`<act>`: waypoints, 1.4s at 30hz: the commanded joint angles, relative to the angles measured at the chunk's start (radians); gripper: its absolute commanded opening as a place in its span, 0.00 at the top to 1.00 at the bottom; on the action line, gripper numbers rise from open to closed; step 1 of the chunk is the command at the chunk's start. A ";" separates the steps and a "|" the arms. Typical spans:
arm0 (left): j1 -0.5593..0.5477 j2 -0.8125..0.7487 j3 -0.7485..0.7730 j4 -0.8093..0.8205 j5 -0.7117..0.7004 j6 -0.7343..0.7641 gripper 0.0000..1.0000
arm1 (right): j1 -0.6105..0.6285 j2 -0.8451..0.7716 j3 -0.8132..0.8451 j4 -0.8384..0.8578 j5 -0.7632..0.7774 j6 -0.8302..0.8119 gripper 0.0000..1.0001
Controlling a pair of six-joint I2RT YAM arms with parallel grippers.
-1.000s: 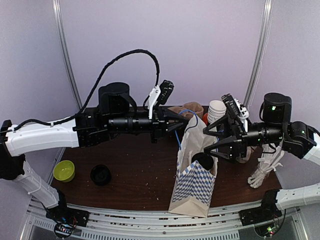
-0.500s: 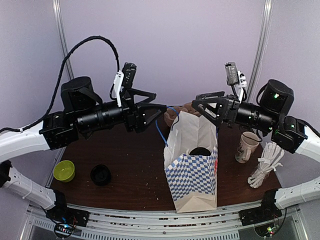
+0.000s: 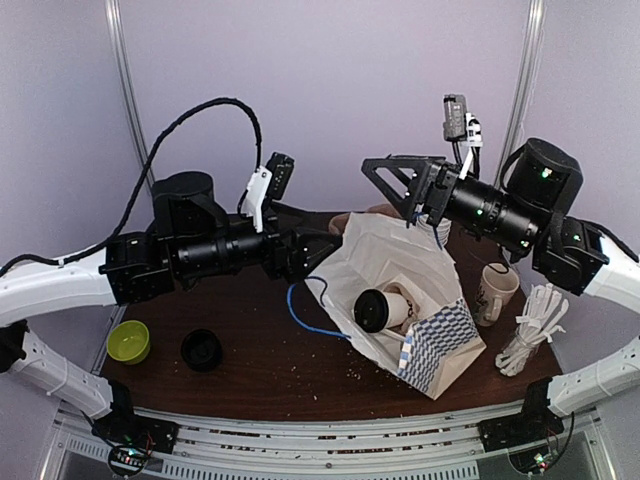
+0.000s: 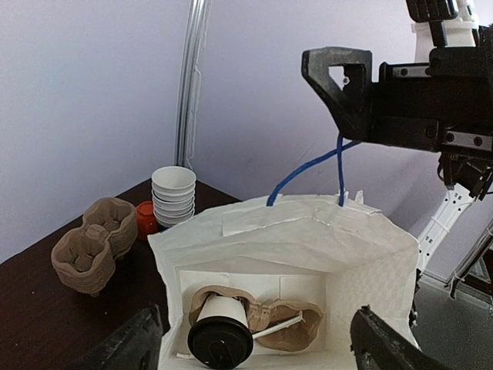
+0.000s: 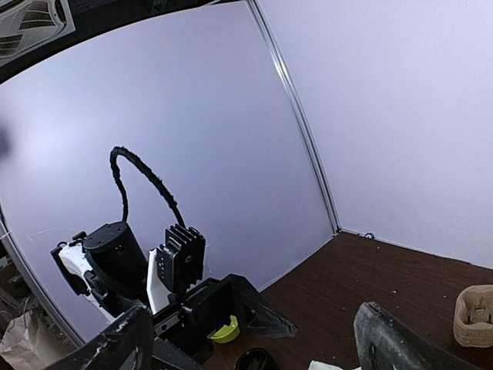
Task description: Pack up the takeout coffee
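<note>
The takeout coffee [image 3: 378, 308] lies on its side inside the white paper bag [image 3: 425, 262], black lid toward the bag's mouth. In the left wrist view the coffee [image 4: 219, 335] rests against a brown pulp carrier [image 4: 308, 327] at the bag's bottom. The bag is tipped over to the left, and one blue handle [image 4: 339, 166] hangs over a finger of my right gripper [image 3: 390, 185], whose jaws stand open. The other blue handle [image 3: 300, 305] droops loose onto the table. My left gripper [image 3: 335, 248] is open just left of the bag's mouth, holding nothing.
A green bowl [image 3: 128, 341] and a loose black lid [image 3: 201, 350] sit at the front left. A cream mug [image 3: 497, 290] and a bundle of white stirrers [image 3: 530, 335] stand at the right. Stacked paper cups [image 4: 173, 193], an orange pot [image 4: 146, 218] and brown carriers [image 4: 92, 243] are at the back.
My left gripper opened and let go of its blue handle, which fell to the table. The bag tipped from upright over to the left, still hanging from my right gripper.
</note>
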 commanded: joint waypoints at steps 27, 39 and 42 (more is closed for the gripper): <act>-0.001 -0.178 -0.088 -0.236 -0.178 -0.421 0.02 | 0.005 -0.094 -0.016 0.035 -0.016 -0.065 0.04; 0.005 -0.043 -0.062 -0.161 -0.111 -0.432 0.02 | 0.005 -0.076 -0.043 0.057 -0.044 -0.039 0.04; 0.038 -0.002 -0.068 -0.148 -0.082 -0.425 0.04 | 0.005 -0.070 -0.055 0.078 -0.068 -0.021 0.04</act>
